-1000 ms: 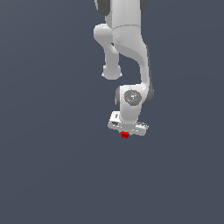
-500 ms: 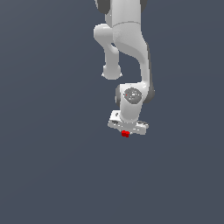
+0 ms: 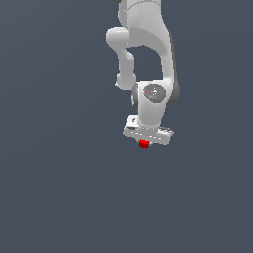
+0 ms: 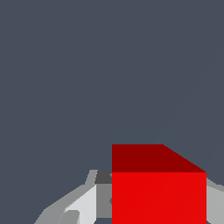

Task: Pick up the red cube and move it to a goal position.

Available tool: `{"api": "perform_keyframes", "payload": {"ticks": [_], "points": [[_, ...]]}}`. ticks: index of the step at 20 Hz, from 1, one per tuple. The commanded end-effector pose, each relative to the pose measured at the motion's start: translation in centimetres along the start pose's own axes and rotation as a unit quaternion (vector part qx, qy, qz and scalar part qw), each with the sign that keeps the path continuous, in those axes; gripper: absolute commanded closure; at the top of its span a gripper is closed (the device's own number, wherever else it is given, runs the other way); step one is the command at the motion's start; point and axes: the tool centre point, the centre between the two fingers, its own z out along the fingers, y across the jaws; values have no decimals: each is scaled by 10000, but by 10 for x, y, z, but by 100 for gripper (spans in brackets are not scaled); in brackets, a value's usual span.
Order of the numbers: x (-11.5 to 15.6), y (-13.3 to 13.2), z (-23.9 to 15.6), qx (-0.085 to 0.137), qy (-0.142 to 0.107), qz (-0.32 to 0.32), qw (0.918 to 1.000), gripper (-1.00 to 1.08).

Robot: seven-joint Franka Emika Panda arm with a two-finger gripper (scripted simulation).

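Carrying red cube (image 3: 144, 144) clamped in my tool (image 3: 145, 144); grip looks near cube edge, jerk could shake it loose, dropping onto surface.

Bright red cube (image 3: 144, 144) (image 4: 158, 192) with a darker red face, white and grey gripper (image 3: 146, 141), white arm (image 3: 148, 44), plain slate-grey backdrop (image 3: 54, 173), seemingly unpatterned

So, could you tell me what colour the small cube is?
The small plain cube is bright red, clearest in the wrist view.
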Motion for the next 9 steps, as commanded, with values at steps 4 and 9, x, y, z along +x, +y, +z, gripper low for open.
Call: {"api": "perform_keyframes", "payload": {"ticks": [4, 9], "points": [[-3, -3, -28, 0, 1, 0, 10000, 108], [-3, -3, -37, 0, 1, 0, 10000, 108]]}}
